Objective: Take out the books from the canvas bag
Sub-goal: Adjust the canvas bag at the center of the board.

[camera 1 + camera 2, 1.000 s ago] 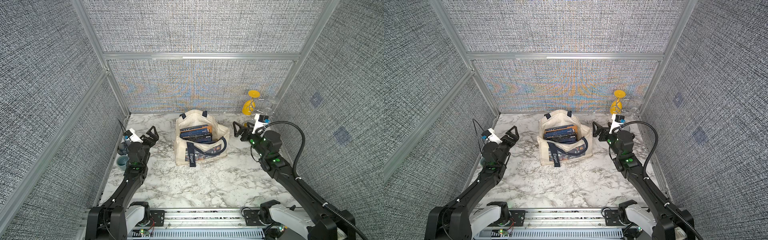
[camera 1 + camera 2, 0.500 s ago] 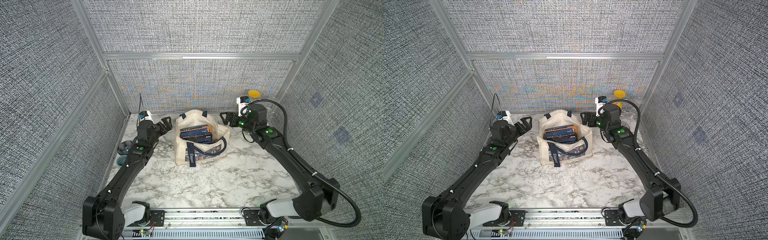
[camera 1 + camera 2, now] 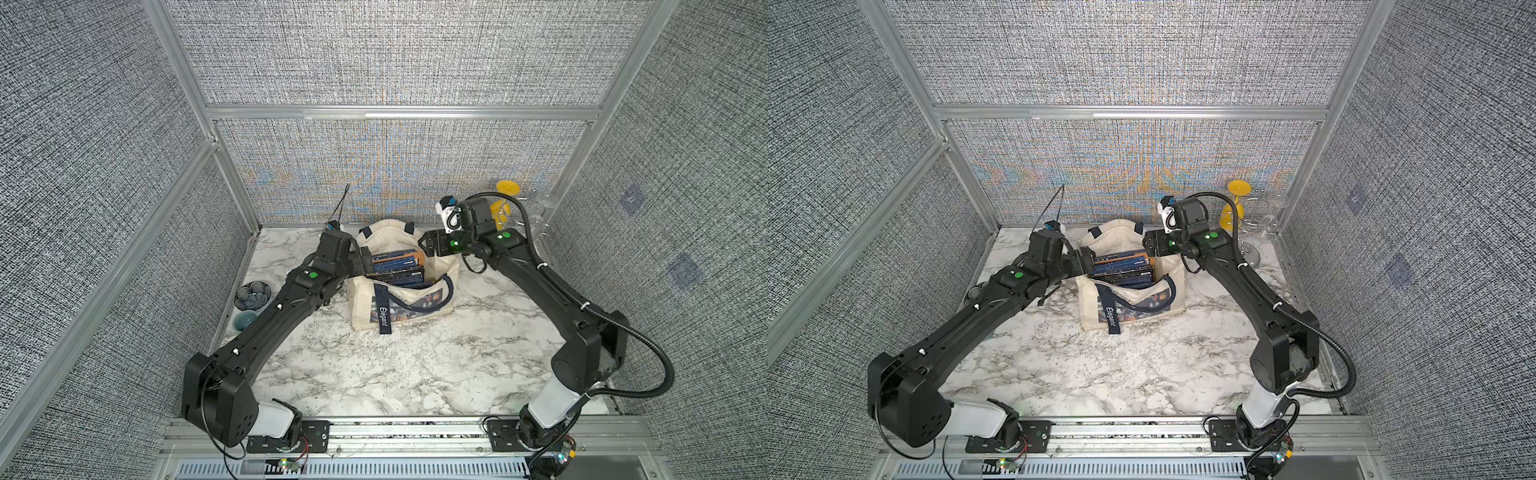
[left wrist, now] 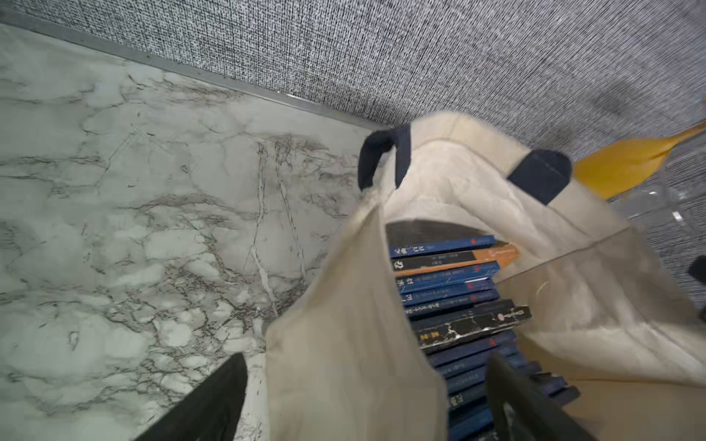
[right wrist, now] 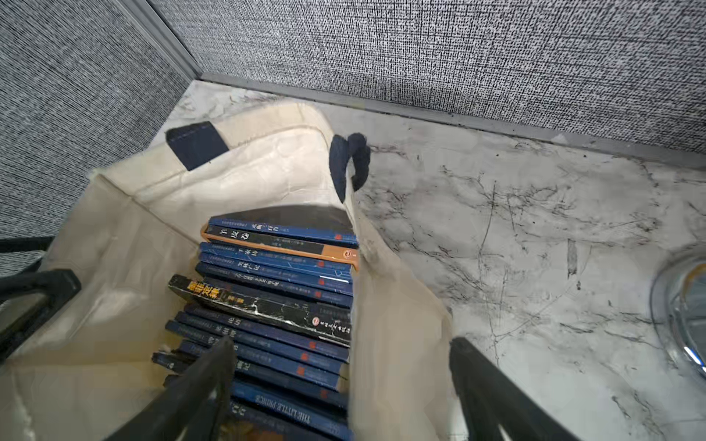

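Approach seemed to be the step in hand, because no book lay on the marble table (image 3: 374, 374) and nothing was gripped. At the far left two small bowls (image 3: 252, 291) stood near the wall, apart from the work. Next came the left gripper (image 4: 365, 361), its jaws wide apart and astride the left wall of the canvas bag (image 3: 363, 307): one finger hung outside over the marble, the other inside above the books (image 3: 397, 266). The bag stood upright at the middle back of the table, mouth open, with the books packed inside, spines showing. The right gripper (image 5: 342, 343) had also its jaws apart, one finger above the spines and one outside the right wall of the bag. Beyond it, in the back corner, stood a yellow glass (image 3: 508, 188) and a clear glass (image 5: 678, 313). By my judgement the next move called for both hands to pinch the soft side walls, left and right, and shift the bag; the books sat tightly. As for writing, the navy strap (image 3: 384, 320) on the front read "Elegant"; most spines carried Chinese characters which I could not read, one black spine (image 5: 259, 309) had yellow ones, and a blue spine (image 5: 284, 410) read "THE LITTLE PRINCE".
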`<state>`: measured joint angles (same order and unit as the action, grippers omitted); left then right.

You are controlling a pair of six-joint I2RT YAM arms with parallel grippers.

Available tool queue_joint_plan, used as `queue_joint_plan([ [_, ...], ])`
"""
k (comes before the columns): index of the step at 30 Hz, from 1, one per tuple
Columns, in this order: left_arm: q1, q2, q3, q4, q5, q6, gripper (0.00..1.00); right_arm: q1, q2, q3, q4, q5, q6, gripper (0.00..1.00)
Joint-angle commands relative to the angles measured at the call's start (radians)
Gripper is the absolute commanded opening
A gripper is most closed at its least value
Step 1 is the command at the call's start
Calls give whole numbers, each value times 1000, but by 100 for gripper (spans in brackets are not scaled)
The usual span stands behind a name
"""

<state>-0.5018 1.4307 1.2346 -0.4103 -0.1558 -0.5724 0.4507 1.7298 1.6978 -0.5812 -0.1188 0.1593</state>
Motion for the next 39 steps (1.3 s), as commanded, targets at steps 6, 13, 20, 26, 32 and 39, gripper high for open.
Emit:
queue_joint_plan([
  [6,-14,53,7,-116,-152,44,86,24,112,106,-164,146,-83,80],
  [13,-19,66,-2,-93,-161,45,66,29,211,204,-257,171,-107,47],
  [20,-19,103,1,-51,-139,43,17,29,239,204,-227,130,-91,10],
  [26,-18,158,51,-6,-170,74,0,23,258,271,-127,38,-55,0],
  [32,-14,215,109,146,-296,120,0,-10,412,598,-131,-167,34,0],
  [39,-14,204,61,461,-310,258,0,-27,448,727,19,-313,112,0],
])
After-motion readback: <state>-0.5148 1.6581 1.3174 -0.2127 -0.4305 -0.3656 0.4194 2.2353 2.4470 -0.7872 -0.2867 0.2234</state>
